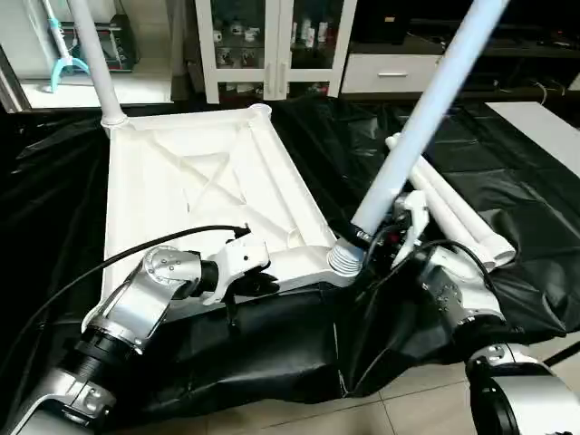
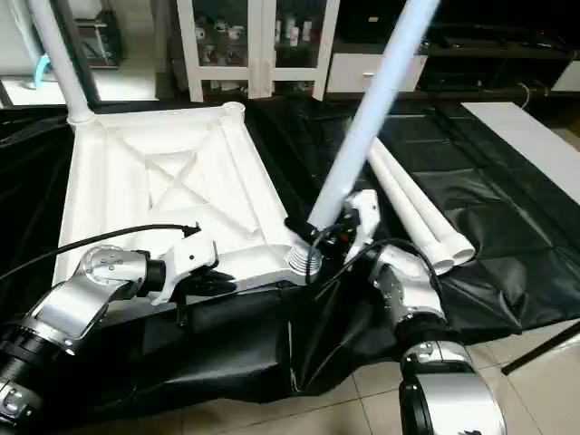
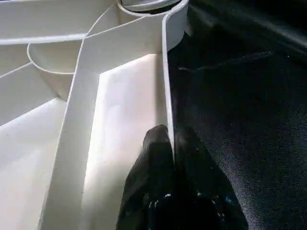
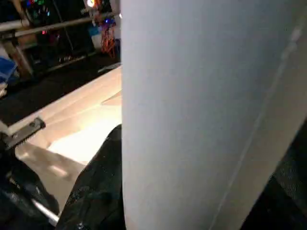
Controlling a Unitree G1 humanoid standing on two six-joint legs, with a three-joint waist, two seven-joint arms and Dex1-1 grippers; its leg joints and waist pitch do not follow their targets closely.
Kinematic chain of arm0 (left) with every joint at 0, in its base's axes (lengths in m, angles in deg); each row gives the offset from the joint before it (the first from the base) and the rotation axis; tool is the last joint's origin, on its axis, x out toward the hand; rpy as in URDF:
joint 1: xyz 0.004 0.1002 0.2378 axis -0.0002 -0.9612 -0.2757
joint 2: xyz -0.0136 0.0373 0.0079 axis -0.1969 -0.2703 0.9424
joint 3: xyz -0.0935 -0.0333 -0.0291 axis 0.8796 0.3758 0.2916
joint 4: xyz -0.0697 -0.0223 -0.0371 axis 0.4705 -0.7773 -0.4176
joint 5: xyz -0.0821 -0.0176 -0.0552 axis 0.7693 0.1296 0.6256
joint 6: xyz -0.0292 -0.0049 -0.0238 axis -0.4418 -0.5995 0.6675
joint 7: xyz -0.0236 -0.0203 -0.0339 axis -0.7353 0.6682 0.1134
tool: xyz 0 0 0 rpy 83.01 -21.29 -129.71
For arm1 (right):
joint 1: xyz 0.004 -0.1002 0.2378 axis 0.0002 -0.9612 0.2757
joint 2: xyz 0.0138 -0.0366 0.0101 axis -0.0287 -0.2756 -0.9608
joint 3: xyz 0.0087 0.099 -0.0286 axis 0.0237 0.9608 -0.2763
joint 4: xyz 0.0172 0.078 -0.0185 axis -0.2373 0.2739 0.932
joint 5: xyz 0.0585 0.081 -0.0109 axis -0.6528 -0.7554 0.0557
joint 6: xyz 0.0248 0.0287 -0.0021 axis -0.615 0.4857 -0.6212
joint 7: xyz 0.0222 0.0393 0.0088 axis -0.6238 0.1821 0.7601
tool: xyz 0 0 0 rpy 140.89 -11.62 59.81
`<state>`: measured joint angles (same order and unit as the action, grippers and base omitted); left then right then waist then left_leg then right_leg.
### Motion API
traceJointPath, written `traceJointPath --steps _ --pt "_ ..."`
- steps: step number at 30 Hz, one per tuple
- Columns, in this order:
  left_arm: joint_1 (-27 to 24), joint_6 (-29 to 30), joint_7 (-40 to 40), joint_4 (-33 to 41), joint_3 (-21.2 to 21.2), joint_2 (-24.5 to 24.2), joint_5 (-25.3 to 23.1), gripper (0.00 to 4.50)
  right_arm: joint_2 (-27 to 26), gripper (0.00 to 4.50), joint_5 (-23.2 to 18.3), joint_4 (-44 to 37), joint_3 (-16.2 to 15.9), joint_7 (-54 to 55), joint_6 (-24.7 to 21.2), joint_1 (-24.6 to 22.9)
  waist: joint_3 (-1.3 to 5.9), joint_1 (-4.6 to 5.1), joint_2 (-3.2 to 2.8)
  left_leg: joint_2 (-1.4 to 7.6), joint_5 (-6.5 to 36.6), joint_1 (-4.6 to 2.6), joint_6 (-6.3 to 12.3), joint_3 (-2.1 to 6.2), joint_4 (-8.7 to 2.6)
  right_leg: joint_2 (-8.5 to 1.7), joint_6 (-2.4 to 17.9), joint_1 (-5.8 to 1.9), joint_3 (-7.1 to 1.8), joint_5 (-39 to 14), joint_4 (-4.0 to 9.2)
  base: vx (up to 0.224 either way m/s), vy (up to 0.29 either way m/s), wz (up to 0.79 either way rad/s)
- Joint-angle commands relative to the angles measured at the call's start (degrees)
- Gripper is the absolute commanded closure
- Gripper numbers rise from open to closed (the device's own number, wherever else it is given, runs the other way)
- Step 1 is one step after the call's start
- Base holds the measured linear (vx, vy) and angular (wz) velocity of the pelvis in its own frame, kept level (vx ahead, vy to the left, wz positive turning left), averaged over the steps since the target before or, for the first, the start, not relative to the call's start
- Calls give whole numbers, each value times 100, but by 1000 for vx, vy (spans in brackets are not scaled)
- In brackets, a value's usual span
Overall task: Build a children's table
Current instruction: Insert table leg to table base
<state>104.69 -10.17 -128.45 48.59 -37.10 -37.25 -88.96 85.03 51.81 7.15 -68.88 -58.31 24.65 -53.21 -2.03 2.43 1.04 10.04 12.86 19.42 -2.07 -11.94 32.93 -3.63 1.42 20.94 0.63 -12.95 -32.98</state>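
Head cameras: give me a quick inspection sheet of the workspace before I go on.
Surface: black sheet, wrinkled, over pale tiled floor.
Job's things: tabletop underside up; one leg standing in a far corner socket; tilted leg at the near corner socket; two spare legs lying alongside.
Clutter: nothing seen.
Grippers: left gripper shut on the tabletop's rim; right gripper holds the tilted leg low.
Cables: black cable over the left forearm.
Surroundings: glass-door cabinet behind.
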Motion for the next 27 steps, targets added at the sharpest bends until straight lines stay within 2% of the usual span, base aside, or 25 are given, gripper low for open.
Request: traceJointPath --steps 1,3,5,6,8,9,10,11,16,21,24,25,27 --pt "-125 58 -212 17 -121 -57 -47 450 257 264 421 650 -6 443 -352 -625 34 43 -177 402 2485 -85 -278 222 -589 -374 1108 136 -199 -1610 457 0 0 0" --pt "-118 68 -239 16 -140 -56 -35 450 339 264 590 641 -208 256 -431 -706 29 41 -180 404 2482 -86 -271 224 -593 -376 1105 136 -196 -1639 456 0 0 0" --pt "-110 77 -265 14 -158 -62 -25 450 476 264 995 648 -609 124 -308 -801 20 44 -186 401 2556 -88 -298 230 -596 -373 1059 145 -189 -1744 469 0 0 0" --pt "-109 77 -267 13 -160 -62 -25 450 489 264 1039 649 -649 121 -282 -809 15 38 -186 404 2579 -88 -310 235 -601 -371 1028 149 -183 -1787 470 0 0 0" --pt "-97 74 -273 2 -175 -68 -37 450 605 264 1422 655 -1007 130 -39 -873 1 50 -160 400 2651 -89 -319 232 -601 -374 977 170 -189 -1914 486 0 0 0" --pt "-97 74 -273 2 -175 -68 -37 450 605 264 1422 655 -1007 130 -39 -873 2 45 -170 402 2677 -89 -325 241 -602 -384 964 169 -193 -1975 487 0 0 0" --pt "-92 74 -268 0 -178 -68 -45 450 638 264 1557 652 -1124 195 71 -879 -7 54 -145 401 2755 -85 -318 247 -603 -389 924 179 -200 -2128 505 0 0 0" --pt "-90 77 -265 2 -178 -68 -51 450 656 264 1631 634 -1186 240 121 -885 -20 56 -157 405 2852 -89 -339 264 -610 -382 867 198 -199 -2263 509 0 0 0" --pt "-107 108 -250 39 -186 -72 -55 450 604 264 1699 609 -1229 351 175 -858 -34 78 -137 401 3115 -96 -363 294 -627 -386 736 230 -217 -2576 541 0 0 0" --pt "-134 123 -252 66 -197 -80 -55 450 569 264 1612 586 -1306 506 237 -877 -39 89 -145 403 3161 -92 -365 297 -635 -386 723 244 -220 -2557 549 0 0 0" --pt "-127 124 -257 64 -198 -80 -59 450 496 264 1528 571 -1248 582 247 -929 -46 96 -153 405 3274 -90 -391 314 -648 -389 664 254 -217 -2695 560 0 0 0" --pt "-118 138 -248 54 -191 -69 -53 450 428 264 1416 528 -1144 631 196 -969 -40 95 -192 407 3326 -109 -421 321 -653 -380 642 265 -216 -2663 563 0 0 0" --pt "-109 179 -210 44 -185 -56 -61 450 390 264 1357 505 -1085 697 172 -986 -23 100 -175 405 3253 -102 -420 311 -659 -374 675 243 -211 -2477 558 0 0 0"
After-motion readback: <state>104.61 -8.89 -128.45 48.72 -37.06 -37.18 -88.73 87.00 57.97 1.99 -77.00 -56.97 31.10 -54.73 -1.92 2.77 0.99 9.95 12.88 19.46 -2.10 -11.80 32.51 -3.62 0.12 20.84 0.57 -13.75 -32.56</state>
